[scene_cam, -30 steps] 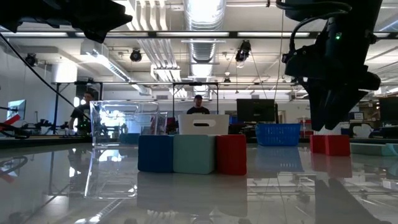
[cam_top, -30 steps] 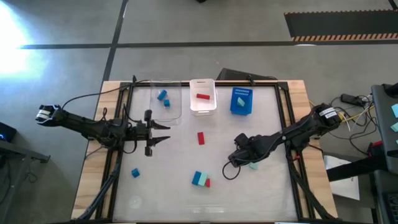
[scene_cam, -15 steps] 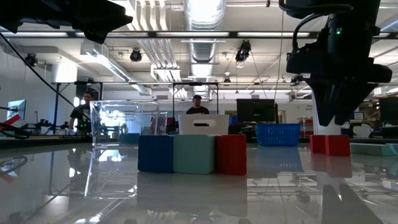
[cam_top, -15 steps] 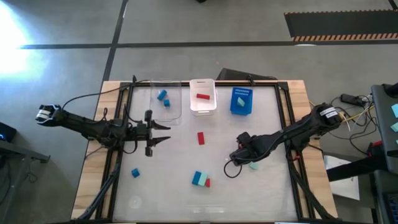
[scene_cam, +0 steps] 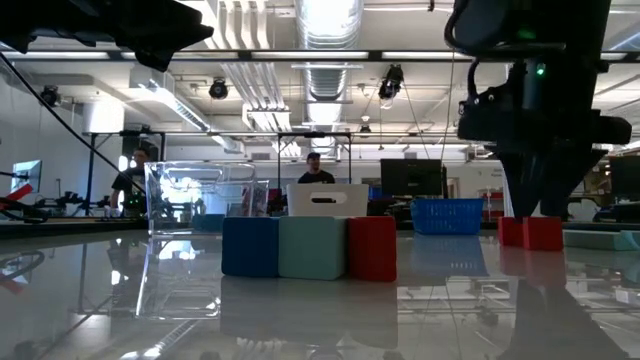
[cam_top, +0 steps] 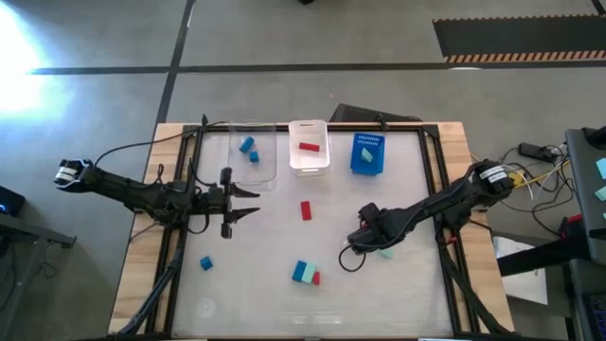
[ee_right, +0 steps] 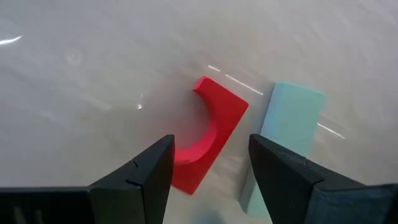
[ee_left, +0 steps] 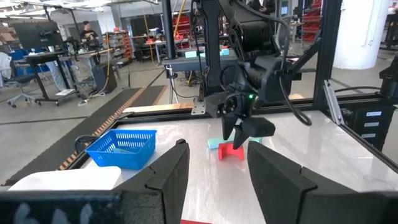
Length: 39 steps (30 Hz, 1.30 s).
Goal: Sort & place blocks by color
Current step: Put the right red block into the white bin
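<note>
My right gripper [cam_top: 359, 241] is open and points down at a red arch-shaped block [ee_right: 209, 133]. In the right wrist view its fingers stand on either side of that block, with a pale mint bar [ee_right: 286, 132] lying flat beside it. In the low view the right gripper [scene_cam: 534, 208] hangs just above the red block [scene_cam: 546, 234]. My left gripper [cam_top: 253, 202] is open and waits over the table's left half. A red bar [cam_top: 306, 209], a blue cube [cam_top: 205, 263] and a blue, mint and red cluster [cam_top: 305, 274] lie flat on the table.
Along the far edge stand a clear bin [cam_top: 254, 152] with blue blocks, a white bin [cam_top: 309, 159] holding a red block, and a blue basket [cam_top: 367, 155] holding a mint block. A dark frame [cam_top: 436, 180] borders the table. People show in the room beyond.
My right gripper has come down toward the table over the red arch block and shifted slightly, staying open. The blocks and my left arm have kept still.
</note>
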Each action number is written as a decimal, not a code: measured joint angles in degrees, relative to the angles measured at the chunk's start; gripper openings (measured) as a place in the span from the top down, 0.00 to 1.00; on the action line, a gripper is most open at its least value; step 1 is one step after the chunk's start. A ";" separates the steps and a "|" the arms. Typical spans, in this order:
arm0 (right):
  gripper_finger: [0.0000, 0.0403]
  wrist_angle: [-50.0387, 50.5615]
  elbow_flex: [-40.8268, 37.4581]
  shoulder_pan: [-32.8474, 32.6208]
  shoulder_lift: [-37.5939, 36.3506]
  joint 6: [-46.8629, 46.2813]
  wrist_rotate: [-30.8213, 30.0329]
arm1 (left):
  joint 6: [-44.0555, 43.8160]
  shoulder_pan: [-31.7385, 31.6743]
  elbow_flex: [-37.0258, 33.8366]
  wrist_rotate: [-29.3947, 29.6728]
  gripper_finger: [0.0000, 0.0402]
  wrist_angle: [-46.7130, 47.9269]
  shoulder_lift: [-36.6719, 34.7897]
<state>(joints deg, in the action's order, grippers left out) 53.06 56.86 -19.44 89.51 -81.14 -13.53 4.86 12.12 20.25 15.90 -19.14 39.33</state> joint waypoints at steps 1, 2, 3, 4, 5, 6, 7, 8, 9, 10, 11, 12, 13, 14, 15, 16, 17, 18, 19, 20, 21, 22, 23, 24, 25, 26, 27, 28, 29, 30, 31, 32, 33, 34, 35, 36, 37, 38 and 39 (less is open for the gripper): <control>0.51 -0.14 -0.02 0.00 0.50 0.00 -0.05 | 0.00 0.00 0.00 0.02 0.63 -0.01 0.00; 0.51 -0.26 -0.02 0.00 1.06 0.03 -0.30 | 0.00 0.00 0.00 0.00 0.63 0.03 0.00; 0.51 -0.55 -0.02 0.00 1.62 0.20 -0.60 | 0.00 0.00 0.00 0.00 0.63 0.01 0.02; 0.51 -1.17 -0.02 0.00 2.10 0.69 -1.00 | 0.00 0.00 0.00 0.00 0.63 -0.03 0.02; 0.51 -2.06 -0.02 0.00 2.64 1.15 -1.40 | 0.00 0.00 0.00 0.00 0.63 0.02 0.02; 0.51 -2.95 -0.02 0.00 3.08 1.66 -1.51 | 0.00 0.00 0.00 0.01 0.63 0.02 0.00; 0.51 -3.90 -0.02 0.15 3.63 2.60 -1.51 | 0.00 0.00 0.00 0.00 0.63 -0.02 0.02; 0.51 -4.97 -0.02 0.31 4.12 3.20 -1.50 | 0.00 0.00 0.00 0.00 0.63 0.04 0.01; 0.51 -6.05 -0.02 0.36 4.55 4.09 -1.49 | 0.00 0.00 0.00 0.00 0.63 0.04 0.00; 0.51 -6.92 -0.02 0.44 4.96 4.60 -1.49 | 0.00 0.00 0.00 0.00 0.63 0.02 0.00; 0.52 -7.80 -0.02 0.59 5.45 5.42 -1.49 | 0.00 0.00 0.00 0.00 0.63 0.03 0.00; 0.53 -8.44 -0.02 0.73 5.68 5.96 -1.48 | 0.00 0.00 0.00 0.00 0.63 0.01 0.00; 0.55 -8.65 -0.02 0.79 5.83 6.59 -1.47 | 0.00 0.00 0.00 0.00 0.63 0.05 0.00; 0.57 -8.85 -0.01 0.95 5.99 6.95 -1.42 | 0.00 0.00 0.00 0.00 0.63 0.04 0.00; 0.59 -8.98 0.04 1.02 6.11 7.22 -1.32 | -0.02 0.00 0.00 0.00 0.63 0.00 0.00; 0.62 -9.04 0.04 1.07 6.14 7.43 -1.29 | -0.02 0.00 0.00 0.00 0.63 0.07 0.00; 0.64 -9.17 0.04 1.10 6.14 7.68 -1.27 | -0.02 0.00 0.00 0.00 0.63 0.06 0.00; 0.68 -9.23 0.04 1.14 6.14 7.74 -1.25 | -0.02 0.00 0.00 0.00 0.63 0.07 0.00; 0.71 -9.23 0.04 1.17 6.12 7.76 -1.13 | -0.02 0.00 0.00 0.00 0.63 0.05 0.00; 0.74 -9.35 0.04 1.18 6.10 7.89 -1.06 | -0.02 0.00 0.00 0.00 0.63 0.07 0.00; 0.78 -9.49 0.04 1.18 6.06 8.25 -1.08 | -0.02 0.00 0.00 0.00 0.63 0.07 0.00; 0.82 -9.49 0.04 1.18 6.06 8.55 -1.14 | -0.02 0.00 0.00 0.00 0.63 0.05 0.00; 0.86 -9.45 0.04 1.22 5.98 8.93 -1.21 | -0.02 0.00 0.00 0.00 0.63 0.07 0.00; 0.89 -9.31 0.04 1.22 5.86 9.40 -1.33 | -0.02 0.00 0.00 0.00 0.63 0.07 0.00; 0.92 -9.08 0.03 1.25 5.70 9.96 -1.54 | -0.02 0.00 0.00 0.00 0.63 0.06 0.00; 0.94 -8.79 0.00 1.33 5.38 10.39 -1.58 | -0.04 0.00 0.00 0.00 0.63 0.05 0.00; 0.94 -8.67 -0.06 1.41 5.08 10.90 -1.64 | -0.04 0.00 0.00 0.00 0.63 0.07 0.00; 0.94 -8.67 -0.10 1.48 4.71 11.36 -1.65 | -0.04 0.00 0.00 0.00 0.63 0.05 0.00; 0.94 -8.66 -0.12 1.55 4.32 11.55 -1.65 | -0.04 0.00 0.00 0.00 0.63 0.07 0.00; 0.94 -8.63 -0.13 1.63 3.74 11.85 -1.67 | -0.04 0.00 0.00 0.00 0.63 0.05 0.00; 0.94 -8.65 -0.13 1.70 2.97 12.31 -1.75 | -0.04 0.00 0.00 0.00 0.63 0.06 0.00; 0.94 -8.66 -0.13 1.76 2.10 12.97 -2.23 | -0.04 0.00 0.00 0.00 0.63 0.07 0.00; 0.94 -8.69 -0.11 1.77 1.38 13.36 -3.07 | -0.04 0.00 0.00 0.00 0.63 0.06 0.00; 0.94 -8.68 -0.11 1.82 0.62 13.88 -3.99 | -0.04 0.00 0.00 0.00 0.63 0.05 0.00; 0.94 -8.66 -0.11 1.89 -0.08 14.69 -4.70 | -0.04 0.00 0.00 0.00 0.63 0.05 0.00; 0.94 -8.70 -0.11 2.17 -0.81 15.21 -5.39 | -0.05 0.00 0.00 0.00 0.63 0.05 0.00; 0.94 -8.73 -0.11 2.44 -1.77 16.06 -5.96 | -0.05 0.00 0.00 0.00 0.63 0.03 0.00; 0.94 -8.78 -0.11 2.88 -2.67 16.72 -6.63 | -0.07 0.00 0.00 0.00 0.63 0.03 0.00; 0.94 -8.89 -0.11 3.28 -3.55 17.83 -7.57 | -0.07 0.00 0.00 0.00 0.63 0.05 0.00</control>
<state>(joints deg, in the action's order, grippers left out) 44.17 56.75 -16.16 85.97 -63.31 -21.10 4.80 12.12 20.25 15.90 -19.09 39.33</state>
